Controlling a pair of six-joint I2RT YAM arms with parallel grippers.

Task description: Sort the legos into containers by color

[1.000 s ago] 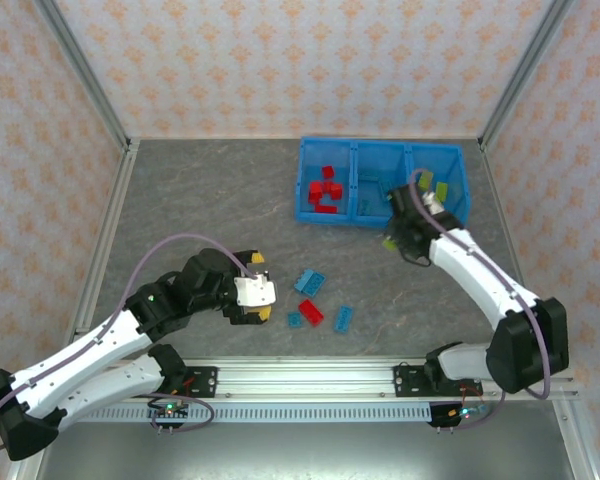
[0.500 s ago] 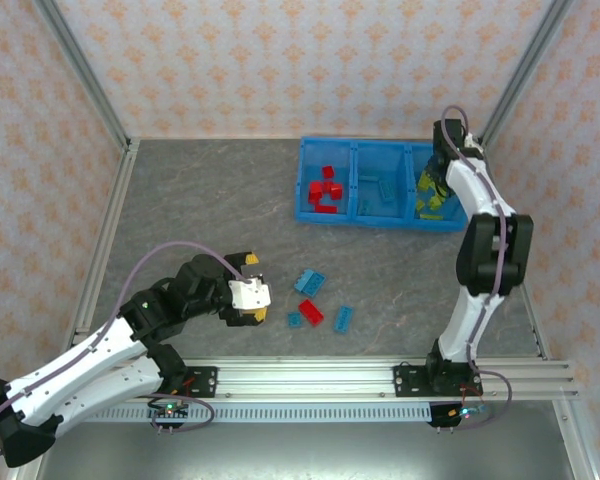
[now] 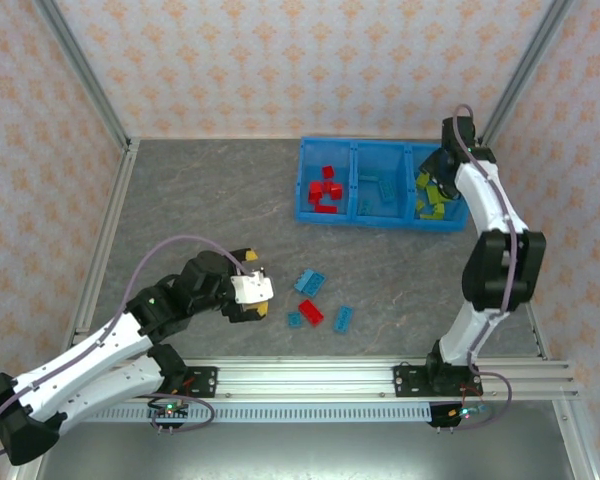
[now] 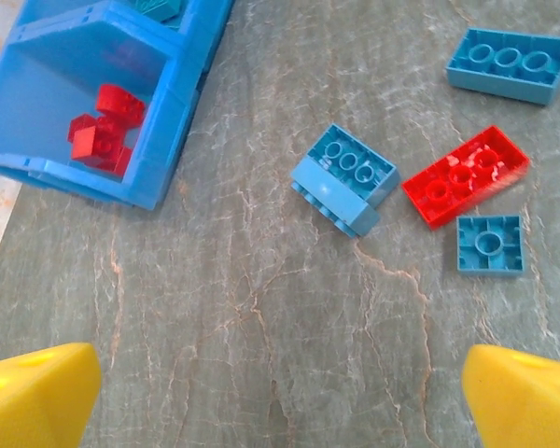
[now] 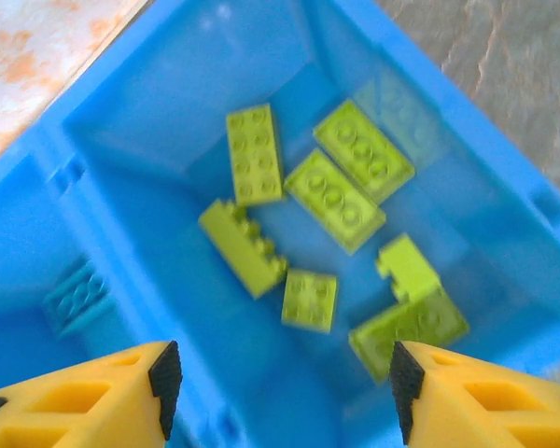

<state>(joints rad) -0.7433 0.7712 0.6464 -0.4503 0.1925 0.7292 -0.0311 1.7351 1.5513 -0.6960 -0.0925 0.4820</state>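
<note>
The legos [image 3: 311, 313] not yet sorted lay loose on the counter [image 4: 215, 317], well short of the bin [image 3: 380, 218]. The left wrist view showed a light blue brick [image 4: 345, 177] tipped onto its edge and a red brick [image 4: 465, 175] just beside it. A small light blue square [image 4: 488, 245] sat nearby, and a longer light blue brick [image 4: 511, 63] lay farther off. In the bin, red bricks [image 3: 325, 190] sat in the left compartment, light blue ones in the middle, and yellow-green bricks [image 5: 336, 201] in the right.

These pieces looked light, stiff and smooth, so they would likely skid or pivot under a one-sided push. The best hold seemed to be across the flat long sides, not the studs. The tipped brick would probably settle flat if nudged.

The left fingers [image 4: 37, 397] were spread wide above the counter, short of the loose bricks, holding and touching nothing. The right fingers [image 5: 103, 397] hung over the right compartment, also parted wide. Nothing was between them.
</note>
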